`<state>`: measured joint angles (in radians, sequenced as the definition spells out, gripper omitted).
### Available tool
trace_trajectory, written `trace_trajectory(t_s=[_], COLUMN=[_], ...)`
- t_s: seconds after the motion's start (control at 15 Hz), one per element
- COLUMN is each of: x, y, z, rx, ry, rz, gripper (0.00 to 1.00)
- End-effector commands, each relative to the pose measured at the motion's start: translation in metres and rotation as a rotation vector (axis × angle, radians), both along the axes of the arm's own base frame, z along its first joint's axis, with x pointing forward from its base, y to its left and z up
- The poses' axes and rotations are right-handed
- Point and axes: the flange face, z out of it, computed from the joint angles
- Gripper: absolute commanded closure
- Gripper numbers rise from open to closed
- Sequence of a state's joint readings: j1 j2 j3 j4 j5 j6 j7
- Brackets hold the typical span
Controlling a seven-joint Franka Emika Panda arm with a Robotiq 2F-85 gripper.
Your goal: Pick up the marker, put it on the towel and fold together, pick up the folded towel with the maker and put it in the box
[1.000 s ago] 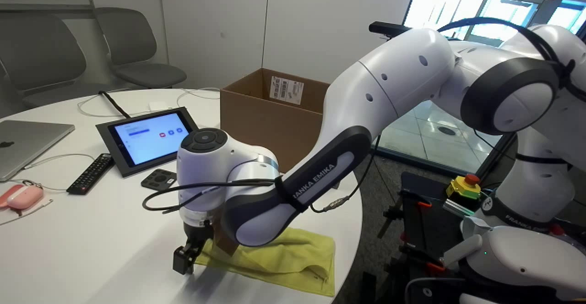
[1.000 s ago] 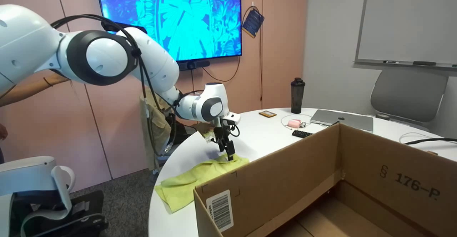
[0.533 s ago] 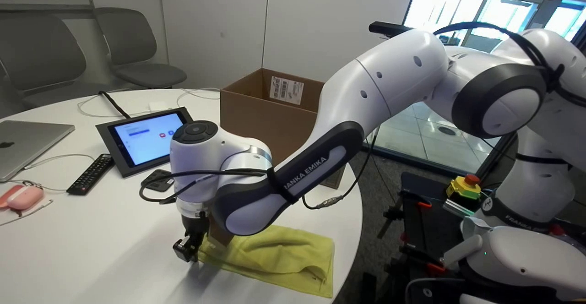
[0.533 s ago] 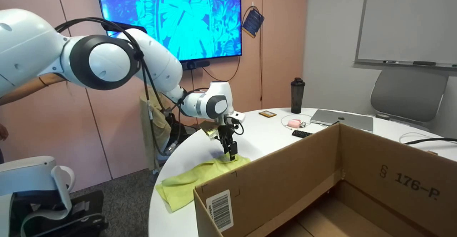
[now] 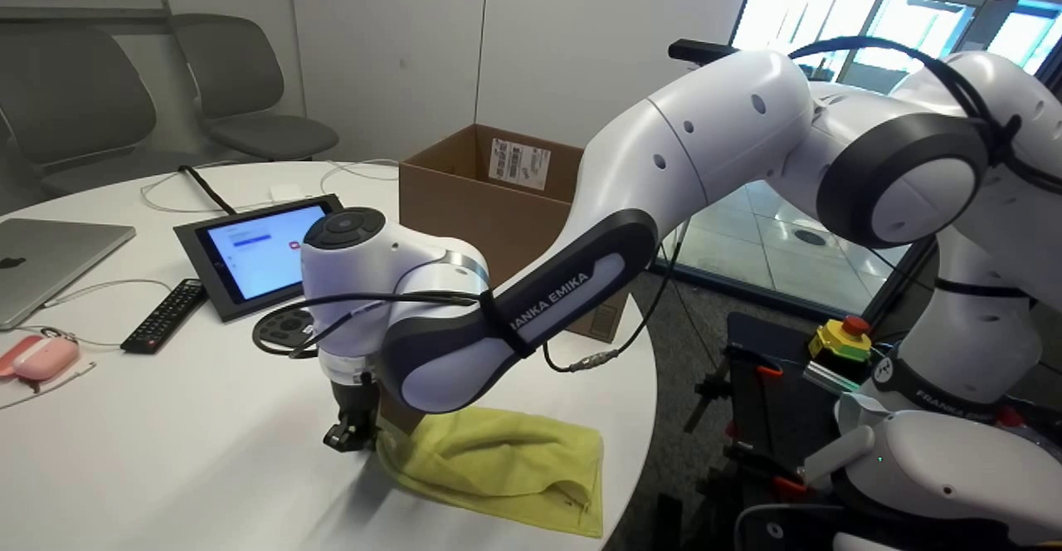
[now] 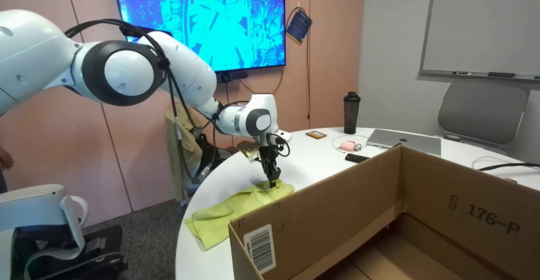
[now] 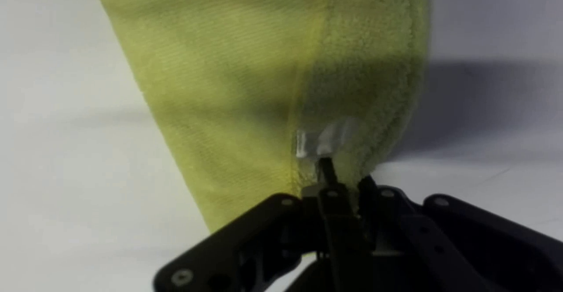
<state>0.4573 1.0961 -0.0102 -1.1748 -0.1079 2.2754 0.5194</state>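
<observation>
Where the black two-fingered gripper (image 7: 345,171) pinches: edge of yellow cloth towel (image 7: 233,72)
Brown rectangular cardboard box (image 6: 337,221): open-topped, apart

In an exterior view, kept the gripper (image 5: 348,440) about as high above the bench (image 5: 207,468) as before. Drew up the end of the yellow towel (image 5: 506,468), earlier flatter, now curled round. With the robot arm (image 5: 705,136), uncovered more of the cardboard box's lower right corner, hid more of the tablet (image 5: 257,252). In an exterior view also, brought further in a person's hand (image 6: 6,160); lost from sight a forearm with dark band.
</observation>
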Motion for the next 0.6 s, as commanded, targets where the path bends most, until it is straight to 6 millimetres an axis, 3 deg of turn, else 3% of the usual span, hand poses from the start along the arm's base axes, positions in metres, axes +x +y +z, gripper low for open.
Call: trace_trajectory(t_s=[0.0,0.27,0.53], x=[-0.008,-0.030,-0.048], y=[-0.007,-0.027,-0.047], z=[0.018,0.042,0.081], rx=[-0.061,-0.098,-0.106], ry=[0.014,0.012,-0.024], rz=[0.008,-0.002,-0.041], gripper=[0.87,0.86,0.87])
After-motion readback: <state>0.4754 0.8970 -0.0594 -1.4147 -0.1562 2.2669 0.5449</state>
